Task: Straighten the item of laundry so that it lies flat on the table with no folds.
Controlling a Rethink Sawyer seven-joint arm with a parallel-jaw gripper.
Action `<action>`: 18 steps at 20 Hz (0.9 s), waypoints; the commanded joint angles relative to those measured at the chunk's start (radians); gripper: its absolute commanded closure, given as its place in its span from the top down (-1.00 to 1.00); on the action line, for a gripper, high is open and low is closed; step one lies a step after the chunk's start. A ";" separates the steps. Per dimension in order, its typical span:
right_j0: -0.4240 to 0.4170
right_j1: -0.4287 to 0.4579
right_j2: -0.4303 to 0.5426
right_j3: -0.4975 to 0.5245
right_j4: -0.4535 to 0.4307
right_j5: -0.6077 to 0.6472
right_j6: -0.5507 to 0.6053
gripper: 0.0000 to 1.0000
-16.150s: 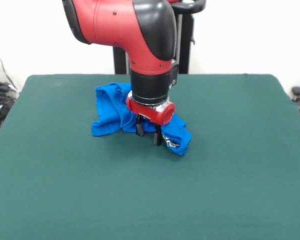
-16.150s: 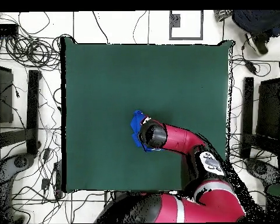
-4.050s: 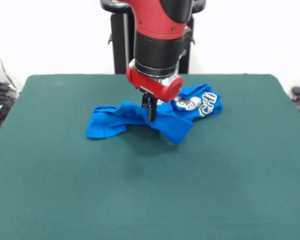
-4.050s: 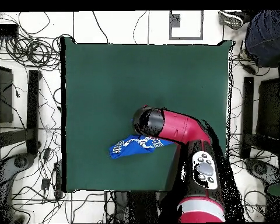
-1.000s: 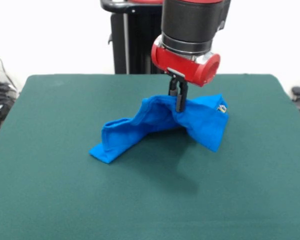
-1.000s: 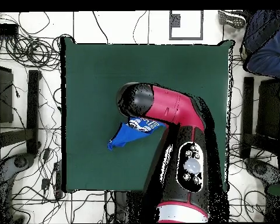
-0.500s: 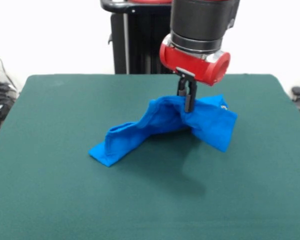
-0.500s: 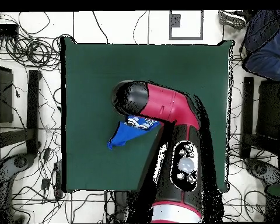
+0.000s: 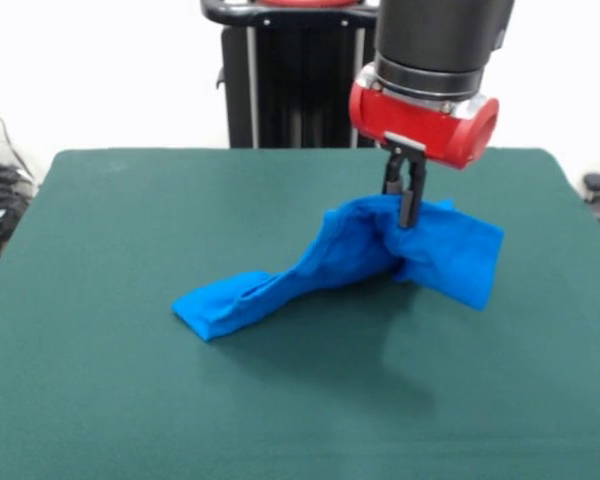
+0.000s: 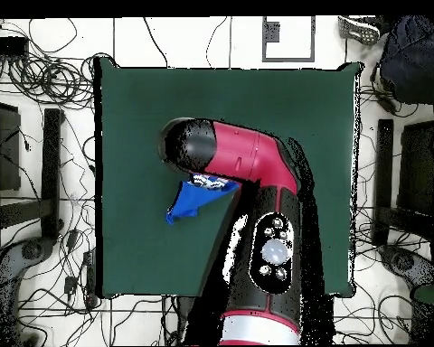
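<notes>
The end effector (image 9: 408,207) is clamped on a bunched ridge of the item of laundry (image 9: 350,262), its two dark fingers pressed together around the blue cloth and holding that part raised off the worktop (image 9: 130,400). From the pinched point the shirt drapes two ways in the front view: a long, narrowing tail slopes down to the left of the end effector and ends flat on the green surface, while a broader flap hangs to its right with a lower corner well clear of the felt. The cloth is creased and folded on itself, showing only plain blue in this view. In the overhead view the red and black arm (image 10: 248,167) covers most of the shirt (image 10: 186,203); a blue wedge shows just beside the arm's black end, with a strip of white print along its upper edge against the arm. A person (image 10: 418,56) in dark clothing shows beyond the worktop's corner (image 10: 352,70).
</notes>
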 commanded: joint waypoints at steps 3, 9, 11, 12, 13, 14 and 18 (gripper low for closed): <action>0.035 0.075 0.030 -0.017 0.037 0.082 0.217 -1.00; 0.040 0.081 0.036 0.004 0.039 0.039 0.219 -1.00; 0.039 0.089 0.039 0.006 0.039 0.022 0.219 -1.00; 0.041 0.092 0.038 0.006 0.038 0.016 0.220 -1.00; 0.040 0.095 0.039 0.007 0.039 0.011 0.221 -1.00; 0.043 0.099 0.036 0.004 0.037 0.005 0.225 -1.00; 0.044 0.100 0.034 0.009 0.039 -0.016 0.232 1.00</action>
